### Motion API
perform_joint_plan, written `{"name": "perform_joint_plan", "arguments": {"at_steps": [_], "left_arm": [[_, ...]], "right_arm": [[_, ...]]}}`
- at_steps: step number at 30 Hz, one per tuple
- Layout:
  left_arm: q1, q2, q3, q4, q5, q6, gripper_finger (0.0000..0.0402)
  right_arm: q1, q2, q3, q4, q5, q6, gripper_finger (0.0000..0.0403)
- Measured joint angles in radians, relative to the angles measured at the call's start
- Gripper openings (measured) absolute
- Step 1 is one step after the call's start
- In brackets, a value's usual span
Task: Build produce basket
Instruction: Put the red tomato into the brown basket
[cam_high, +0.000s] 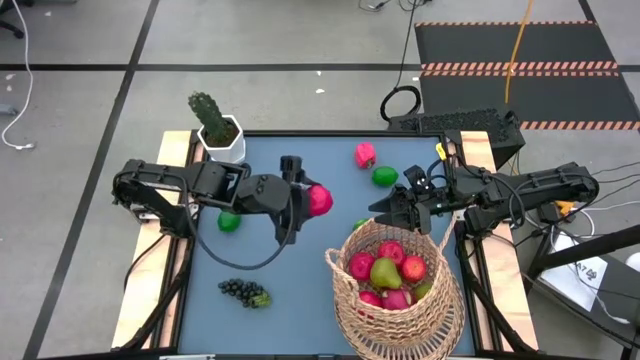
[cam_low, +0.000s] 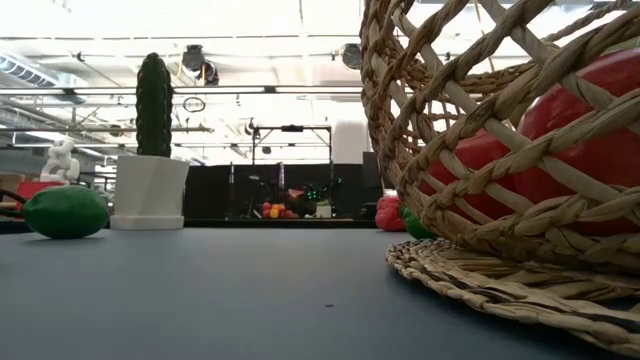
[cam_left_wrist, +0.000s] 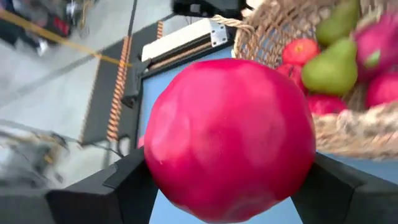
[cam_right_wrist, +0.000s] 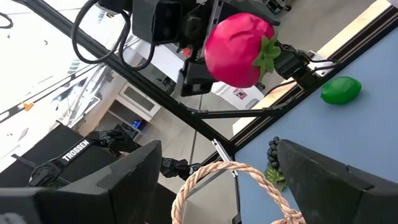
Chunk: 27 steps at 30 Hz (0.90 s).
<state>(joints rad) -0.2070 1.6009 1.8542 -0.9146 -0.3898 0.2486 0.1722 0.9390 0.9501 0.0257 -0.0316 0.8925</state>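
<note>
My biggest risk is the basket (cam_high: 395, 290) itself. It stands at the near right part of the table (cam_high: 270, 240), already well filled, and its arched handle (cam_right_wrist: 217, 177) rises just under my right jaws (cam_high: 392, 212), which hang open and empty over its far rim. If I bring the fruit across too low, it can strike the handle or the woven rim and push the basket, or the two arms can meet above it.

My left jaws (cam_high: 308, 200) are closed on a round pink-red fruit (cam_left_wrist: 230, 137) with a small green leaf on one side, maybe a dragon fruit. It is in the air over the middle of the table, left of the basket and not yet above it. The fruit is smooth, round and wide for my jaws, which touch it only on its two sides, so I judge it could slip or turn if I move fast. If I let go too early, it would fall on the table and roll away.

Inside the basket, the pile of red apples (cam_high: 391, 251) and a green pear (cam_high: 385, 272) is already high, so a fruit dropped from above could bounce out.

Still on the table are a dark grape bunch (cam_high: 243, 292), a green lime (cam_high: 229, 222), another lime (cam_high: 384, 177) and a pink fruit (cam_high: 365, 155) at the far side.
</note>
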Motion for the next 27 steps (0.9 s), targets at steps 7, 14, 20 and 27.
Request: {"name": "perform_joint_plan", "arguments": {"at_steps": [7,14,20,27], "left_arm": [[0.000,0.000,0.000,0.000,0.002,-0.316,0.0296],[0.000,0.000,0.000,0.007,0.001,-0.586,0.0296],[0.000,0.000,0.000,0.018,0.001,-0.755,0.0296],[0.000,0.000,0.000,0.137,-0.001,-0.755,0.0296]], "right_arm": [[0.000,0.000,0.000,0.000,0.000,0.000,0.0313],[0.000,0.000,0.000,0.000,0.000,0.001,0.0313],[0.000,0.000,0.000,0.000,0.000,0.003,0.0313],[0.000,0.000,0.000,0.007,0.000,0.003,0.0313]]}}
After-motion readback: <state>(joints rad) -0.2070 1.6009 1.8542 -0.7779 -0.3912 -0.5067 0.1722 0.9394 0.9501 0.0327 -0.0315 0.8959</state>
